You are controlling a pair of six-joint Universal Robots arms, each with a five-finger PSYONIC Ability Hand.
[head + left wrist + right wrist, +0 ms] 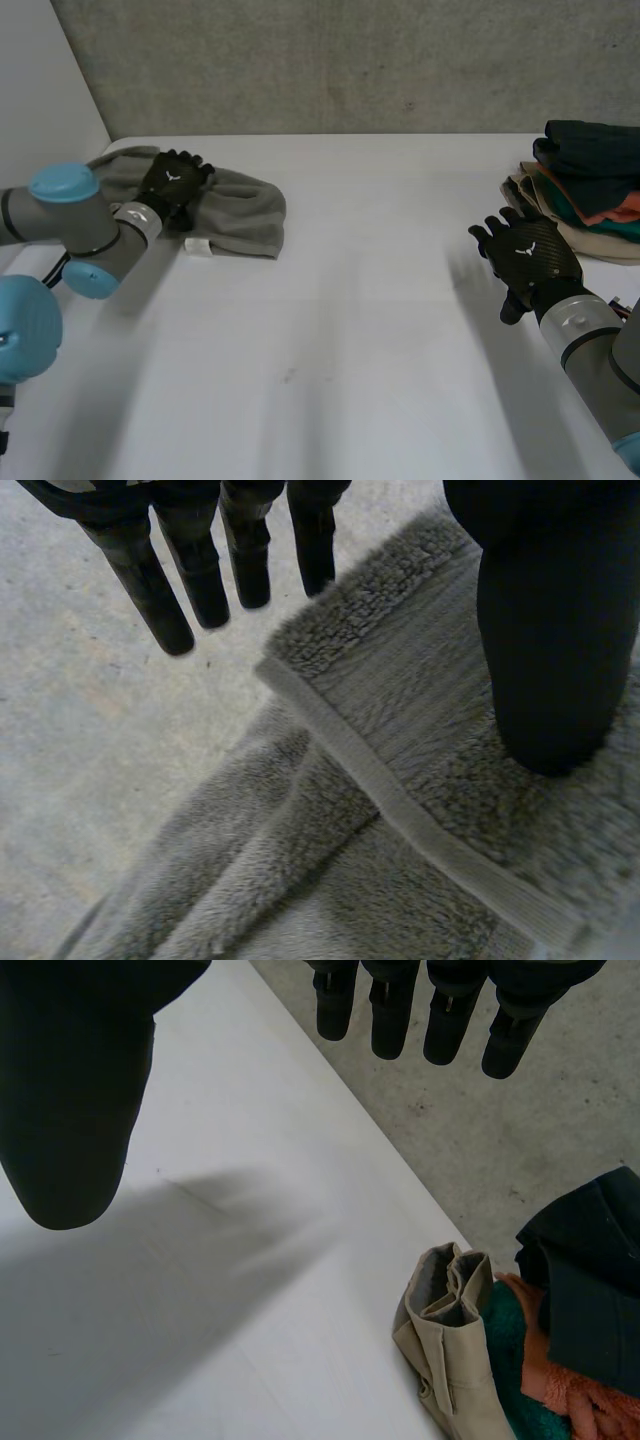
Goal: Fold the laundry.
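Background: a grey concrete wall (350, 60) is seen behind a white table (350, 300).

Far left corner of the table: one grey towel (240, 205) of fleecy pile, lying bunched and partly doubled over. A small white label (198, 246) is shown at its near edge. In the left wrist view a flat woven hem (400, 810) is seen running across the cloth, with looser folds below it.

Left arm (80, 225): grey joints and light-blue caps, reaching in over the left end of the towel.

Left hand (172, 185): placed over the middle of the towel. In the wrist view the fingers (150, 570) are held straight and reach out past the towel's corner, while the thumb (550, 630) is set over the pile well apart from them. Nothing is pinched; the hand is unclenched.

Middle of the table: bare white surface.

Right hand (525, 255): held above the table, just beside the stack, palm down, fingers spread and straight, nothing grasped.

Right arm (590, 345): entering from the near right corner.

Far right edge of the table: one stack of folded laundry (590, 190). A dark piece (590, 1280) is laid on top, with coral (570, 1400) and teal (510, 1360) pieces beneath, and a beige piece (450, 1340) at the side nearest the right hand.
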